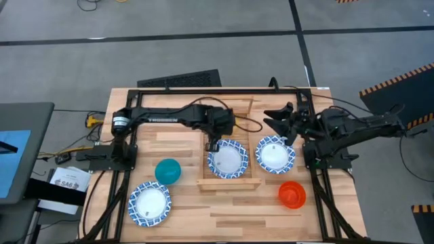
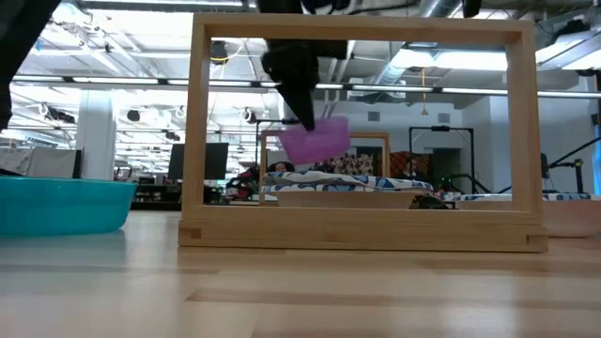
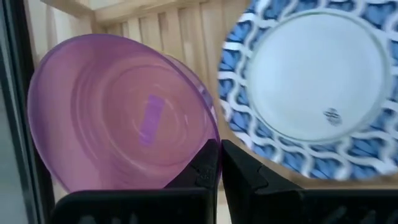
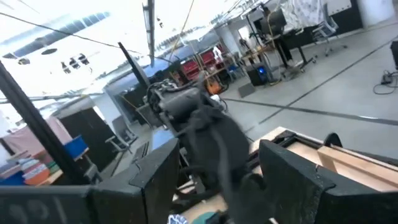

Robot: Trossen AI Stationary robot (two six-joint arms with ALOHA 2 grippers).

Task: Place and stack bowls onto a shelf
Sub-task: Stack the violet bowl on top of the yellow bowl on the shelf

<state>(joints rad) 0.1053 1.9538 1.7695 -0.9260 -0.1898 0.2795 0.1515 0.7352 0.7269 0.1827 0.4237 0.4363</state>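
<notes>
Translucent purple bowl (image 3: 118, 112), tilted, hangs clamped in left claw (image 3: 219, 163); right claw (image 4: 214, 186) seemingly apart.

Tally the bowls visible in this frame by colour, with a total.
White with blue patterned rim: 3
Purple: 1, held by the left gripper
Teal: 1
Orange-red: 1
Total: 6

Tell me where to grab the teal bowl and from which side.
Take the teal bowl by its rim, from straight above: it sits upright, mouth open. The left hand is nearer, but shut on the purple bowl.
</notes>
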